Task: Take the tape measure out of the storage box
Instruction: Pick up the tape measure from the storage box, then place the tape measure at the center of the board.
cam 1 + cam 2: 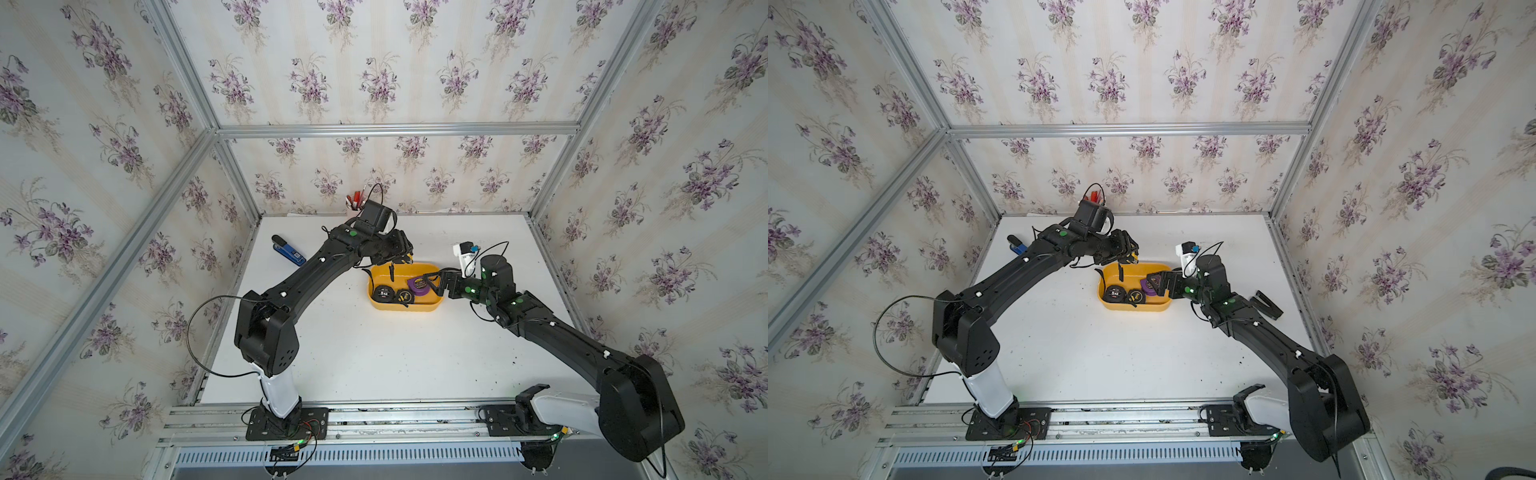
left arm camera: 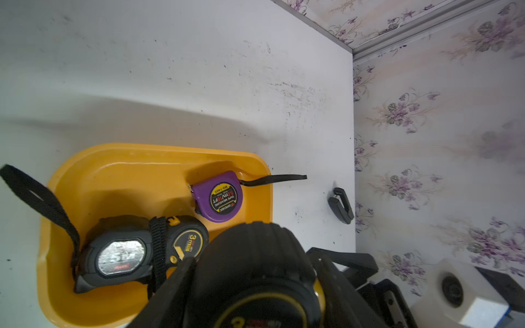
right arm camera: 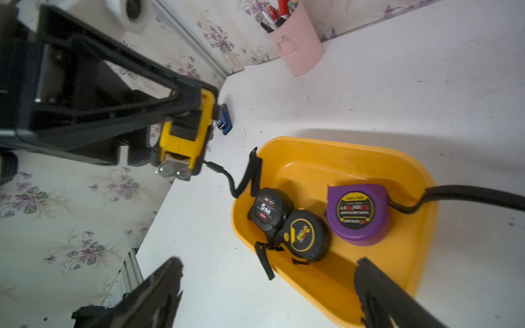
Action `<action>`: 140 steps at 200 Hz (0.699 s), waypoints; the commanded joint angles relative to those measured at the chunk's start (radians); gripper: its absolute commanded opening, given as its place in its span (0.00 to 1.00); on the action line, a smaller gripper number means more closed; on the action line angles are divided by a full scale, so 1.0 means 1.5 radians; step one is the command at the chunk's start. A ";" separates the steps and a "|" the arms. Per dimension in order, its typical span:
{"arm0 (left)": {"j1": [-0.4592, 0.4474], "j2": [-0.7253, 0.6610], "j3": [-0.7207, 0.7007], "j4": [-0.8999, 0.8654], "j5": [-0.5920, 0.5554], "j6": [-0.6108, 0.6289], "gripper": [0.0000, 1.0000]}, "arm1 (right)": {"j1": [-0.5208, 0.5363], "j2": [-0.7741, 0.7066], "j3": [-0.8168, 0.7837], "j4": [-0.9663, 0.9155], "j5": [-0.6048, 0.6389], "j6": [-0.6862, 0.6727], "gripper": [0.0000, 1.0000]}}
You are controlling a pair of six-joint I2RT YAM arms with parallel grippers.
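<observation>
**Fig.** Left gripper [image 1: 400, 253] clamped on a yellow-and-black tape measure [image 3: 183, 136], held in the air above the far rim of the storage box [image 1: 399, 306], midway between the box's left and right ends. I read this tape measure as raised off the box floor but not yet clear of the box's outline: in both top views it overlapped the far rim. A black strap [image 1: 392, 272] hung below it toward the inside of the box; whether it touched floor or rim I could not tell.

The relation I judged decisive was that the right gripper stood open and empty close by. The carry should therefore go rightward to that gripper, for a handover, and the left arm, with the tape measure in its grip, was the one placed to do it. The box's long axis ran left to right.

Right gripper [image 1: 430, 284], jaws wide apart and holding nothing, stood at the box's right end, with a purple tape measure [image 3: 356, 213] just ahead of it inside the box. A black tape measure marked 5M [image 3: 267, 208] and a black-and-yellow tape measure [image 3: 304, 234] lay touching each other by the box's near wall.

Risk, as I judged it: the hanging strap could catch the rim and drag the box
</observation>
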 commanded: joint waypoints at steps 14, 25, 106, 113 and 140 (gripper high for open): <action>-0.002 -0.009 -0.008 0.067 0.050 -0.093 0.34 | 0.037 0.020 0.015 0.097 -0.001 0.028 0.95; -0.003 -0.013 -0.019 0.080 0.050 -0.110 0.34 | 0.046 0.022 0.018 0.108 0.011 0.033 0.95; -0.025 -0.024 -0.034 0.084 0.047 -0.165 0.35 | 0.085 0.042 0.008 0.208 0.119 0.061 0.93; -0.026 -0.026 -0.035 0.085 0.049 -0.165 0.36 | 0.084 0.046 0.010 0.210 0.125 0.058 0.92; -0.032 -0.030 -0.039 0.084 0.048 -0.167 0.36 | 0.085 0.067 0.019 0.223 0.137 0.057 0.90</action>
